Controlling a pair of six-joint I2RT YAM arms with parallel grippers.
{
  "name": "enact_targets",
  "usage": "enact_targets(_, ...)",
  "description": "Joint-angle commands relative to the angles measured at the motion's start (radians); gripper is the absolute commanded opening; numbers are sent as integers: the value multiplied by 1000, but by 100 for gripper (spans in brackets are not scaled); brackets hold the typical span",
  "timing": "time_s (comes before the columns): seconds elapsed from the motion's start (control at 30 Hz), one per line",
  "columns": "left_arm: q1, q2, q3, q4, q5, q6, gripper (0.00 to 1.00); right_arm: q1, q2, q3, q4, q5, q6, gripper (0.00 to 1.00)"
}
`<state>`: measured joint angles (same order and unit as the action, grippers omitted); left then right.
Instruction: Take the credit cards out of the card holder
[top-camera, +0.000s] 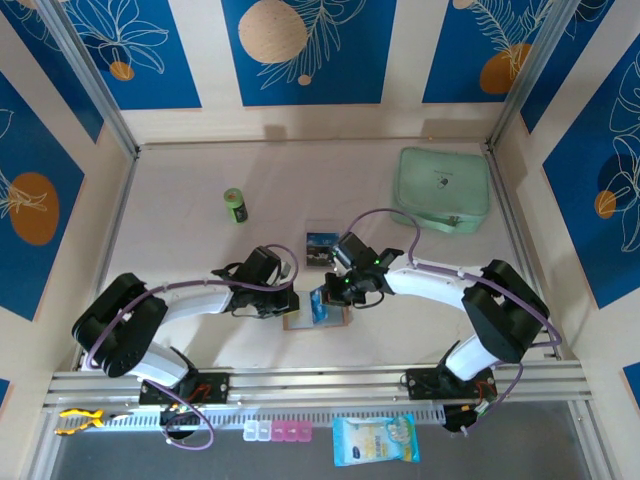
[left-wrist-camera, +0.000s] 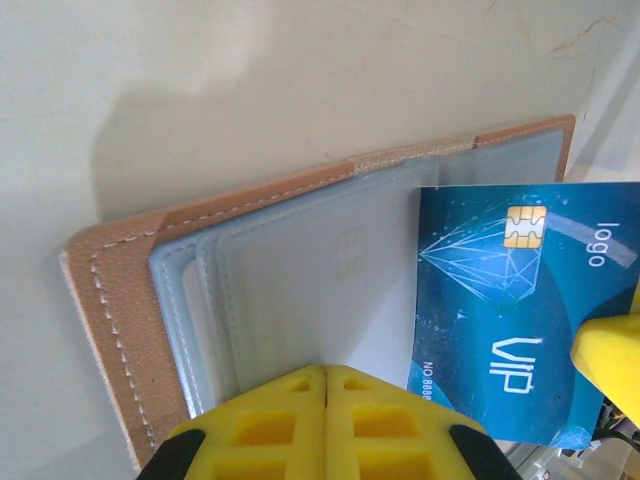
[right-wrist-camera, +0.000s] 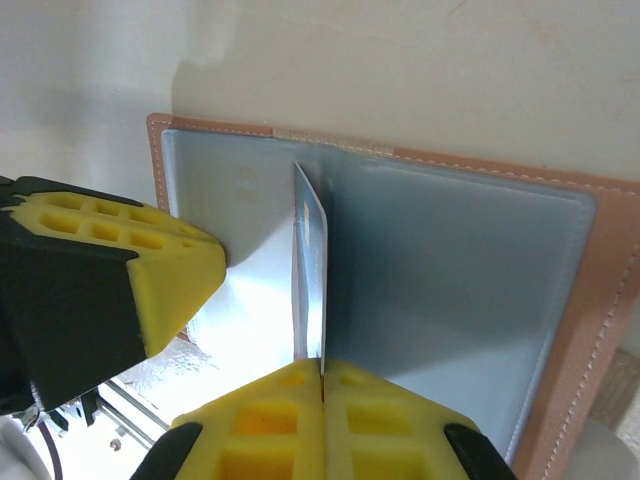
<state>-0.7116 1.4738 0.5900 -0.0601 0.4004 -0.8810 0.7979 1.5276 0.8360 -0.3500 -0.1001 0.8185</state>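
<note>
I find the right gripper (right-wrist-camera: 322, 372) clamped on the blue credit card (right-wrist-camera: 312, 265), pinching its near edge. The card stands on edge over the middle fold of the card holder (right-wrist-camera: 600, 300). I cannot tell whether its far end sits in a pocket.

The left gripper (left-wrist-camera: 327, 372) has its jaws pressed together with nothing between them. Its tips are down on the clear pocket pages on the holder's 9 o'clock side.

The holder lies open and flat on the table (top-camera: 180, 230), between the two grippers, near the front rail.

From the holder:
- A clear tray (top-camera: 320, 225) sits at 12 o'clock, just beside it, with a dark printed card (top-camera: 320, 250) inside.
- A green cylinder (top-camera: 235, 205) stands at 11 o'clock, well apart.
- A mint-green case (top-camera: 443, 190) lies between 1 and 2 o'clock, well apart.
</note>
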Motion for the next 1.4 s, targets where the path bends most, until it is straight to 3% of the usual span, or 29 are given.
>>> enact_targets(0.0, -5, -18, -19, -18, -7, 13, 5, -5, -26, 33, -77, 35, -32, 4)
enact_targets(0.33, -4, -56, -24, -14, -9, 7, 8, -9, -54, 86, -148, 81, -121, 3)
enact_targets(0.7, 3, -124, -34, -41, -38, 13, 9, -56, -22, 221, -336, 139, -435, 0)
enact_targets(0.9, 8, -152, -33, -56, -42, 17, 9, -92, -7, 279, -387, 97, -680, 0)
enact_targets(1.23, 14, -217, -39, -105, -54, 25, 9, -165, -9, 365, -441, -111, -1294, 0)
enact_targets(1.37, 15, -259, -47, -135, -68, 26, 9, -191, 10, 415, -450, -71, -1459, 0)
